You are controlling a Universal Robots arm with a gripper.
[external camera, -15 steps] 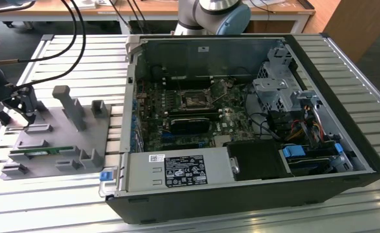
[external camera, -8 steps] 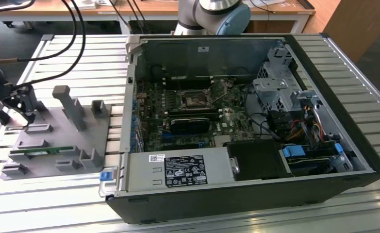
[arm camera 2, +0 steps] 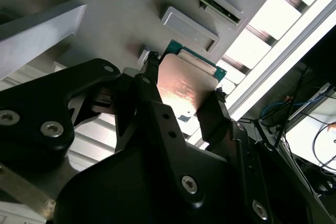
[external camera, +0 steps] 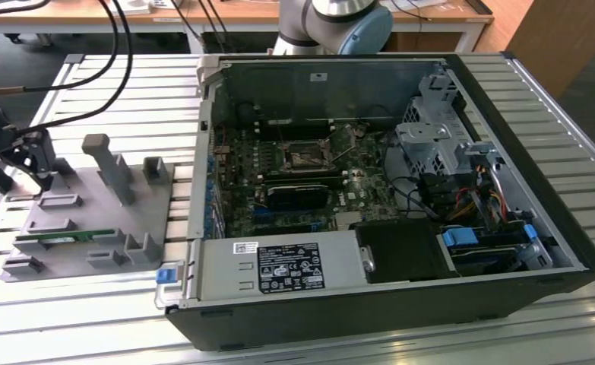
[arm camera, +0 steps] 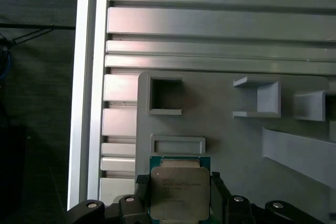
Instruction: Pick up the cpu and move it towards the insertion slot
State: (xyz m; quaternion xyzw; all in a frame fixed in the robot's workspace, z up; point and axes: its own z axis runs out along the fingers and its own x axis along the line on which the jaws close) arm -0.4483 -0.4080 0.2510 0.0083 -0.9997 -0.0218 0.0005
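Grip: your black gripper [arm camera: 178, 181] clamps opposite edges of the flat silver green-rimmed cpu [arm camera: 178, 196].
Room: square black silver-framed insertion slot [external camera: 305, 157] lies well apart.

- cpu [arm camera: 180, 195]: square chip, silver top, thin green rim; lies over the grey fixture plate [arm camera: 220, 135].
- gripper [arm camera: 179, 183]: black fingers [arm camera: 142, 188] touching two opposite edges of the cpu, clamping it.
- Low rectangular frame [arm camera: 178, 144] on the plate, just beside the cpu.
- Square pocket [arm camera: 165, 95] and U-shaped bracket [arm camera: 260, 98] on the plate, well apart from the chip.
- Slatted aluminium table [arm camera: 210, 24] under the plate.
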